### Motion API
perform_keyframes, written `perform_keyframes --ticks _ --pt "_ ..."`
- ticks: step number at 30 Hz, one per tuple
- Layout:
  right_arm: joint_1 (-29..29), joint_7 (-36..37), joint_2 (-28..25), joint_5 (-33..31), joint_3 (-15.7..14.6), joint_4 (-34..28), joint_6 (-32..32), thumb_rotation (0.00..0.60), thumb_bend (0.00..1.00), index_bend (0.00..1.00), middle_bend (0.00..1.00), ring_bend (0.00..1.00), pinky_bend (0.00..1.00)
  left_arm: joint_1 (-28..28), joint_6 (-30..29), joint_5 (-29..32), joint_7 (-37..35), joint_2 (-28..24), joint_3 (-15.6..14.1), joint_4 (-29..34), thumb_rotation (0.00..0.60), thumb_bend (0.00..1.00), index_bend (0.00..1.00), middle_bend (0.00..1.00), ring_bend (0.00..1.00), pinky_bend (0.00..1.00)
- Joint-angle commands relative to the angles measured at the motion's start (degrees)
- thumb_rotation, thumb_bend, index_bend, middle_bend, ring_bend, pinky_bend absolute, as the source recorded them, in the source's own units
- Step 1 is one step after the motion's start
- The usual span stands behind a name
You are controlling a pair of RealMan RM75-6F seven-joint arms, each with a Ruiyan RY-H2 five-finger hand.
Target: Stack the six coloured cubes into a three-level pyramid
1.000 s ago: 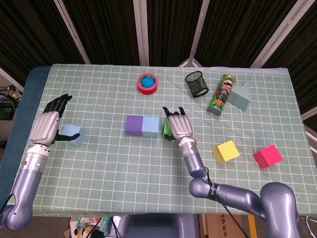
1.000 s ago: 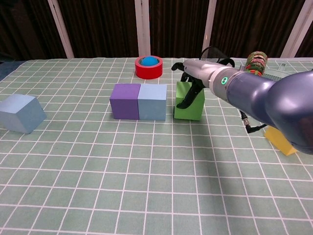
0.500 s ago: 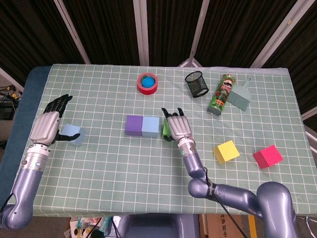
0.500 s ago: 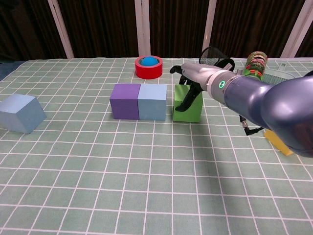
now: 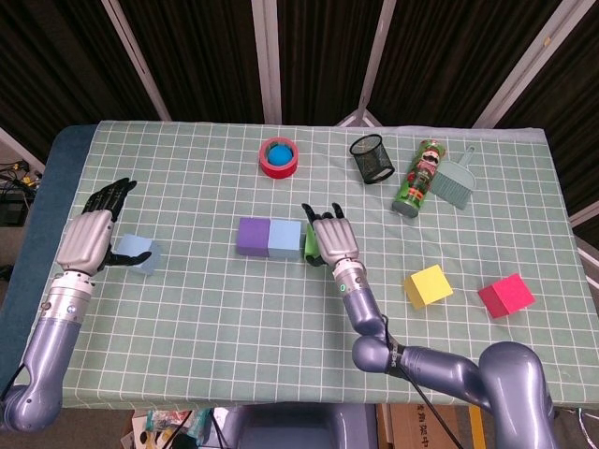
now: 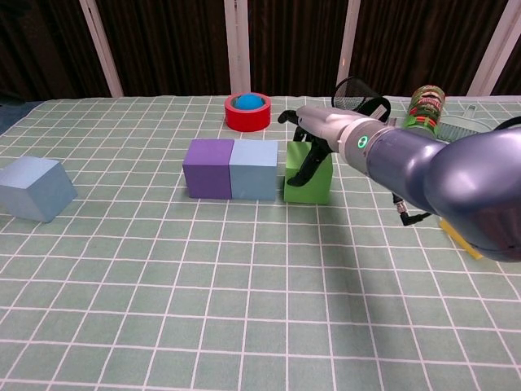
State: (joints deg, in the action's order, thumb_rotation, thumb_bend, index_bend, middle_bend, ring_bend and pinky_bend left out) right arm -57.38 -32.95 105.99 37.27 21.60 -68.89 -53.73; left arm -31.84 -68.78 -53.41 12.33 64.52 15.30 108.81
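Logging from my remote station, largest item first: the tabletop point(image 5: 187, 309), covered in a green cloth with a white grid.

My right hand point(image 5: 332, 241), silver-backed with black fingers, is wrapped on the green cube point(image 6: 308, 175); in the chest view its dark fingers point(image 6: 305, 167) come down over the cube's front face, gripping it. That green cube sits on the cloth just to the right of the light-blue cube point(image 6: 253, 169), with a narrow gap between them.

My left hand point(image 5: 89, 237) stands at the left edge, fingers spread and apart, holding nothing, right beside the pale-blue cube point(image 5: 137, 253); whether it touches I cannot tell.

Cubes, task stock:
- purple cube point(image 5: 253, 236), touching the light-blue cube on its right, the two forming a row at the tabletop's centre.
- yellow cube point(image 5: 428, 285), alone on the right half.
- red cube point(image 5: 506, 296), further right, apart from the yellow one.
- pale-blue cube, far left, sitting at an angle to the grid in the chest view.

All six rest on the cloth; none is stacked.

Other items, back of the tabletop:
- grey plastic dustpan point(image 5: 455, 180), lying flat at back right.
- green printed canister point(image 5: 418, 178), lying tilted beside the dustpan.
- black wire-mesh cup point(image 5: 372, 157), lying on its side.
- red tape roll point(image 5: 279, 156) with a blue ball point(image 5: 279, 152) seated in its centre.
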Motion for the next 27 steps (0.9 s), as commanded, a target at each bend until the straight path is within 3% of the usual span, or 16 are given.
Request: perform_keyframes --ticks 1,27 --pt "-0.13 0.11 0.24 -0.17 -0.05 0.39 0.1 0.6 0.27 0.0 0.39 0.25 0.0 0.01 0.03 0.05 -0.07 -0.02 0.04 -0.07 0.6 0.1 0.0 0.02 0.0 0.0" --pt "-1.31 0.88 1.72 -0.11 0.31 3.37 0.47 0.6 0.27 0.0 0.39 0.25 0.0 -0.02 0.54 0.32 -0.43 -0.1 0.2 -0.55 0.6 0.1 0.0 0.02 0.0 0.0"
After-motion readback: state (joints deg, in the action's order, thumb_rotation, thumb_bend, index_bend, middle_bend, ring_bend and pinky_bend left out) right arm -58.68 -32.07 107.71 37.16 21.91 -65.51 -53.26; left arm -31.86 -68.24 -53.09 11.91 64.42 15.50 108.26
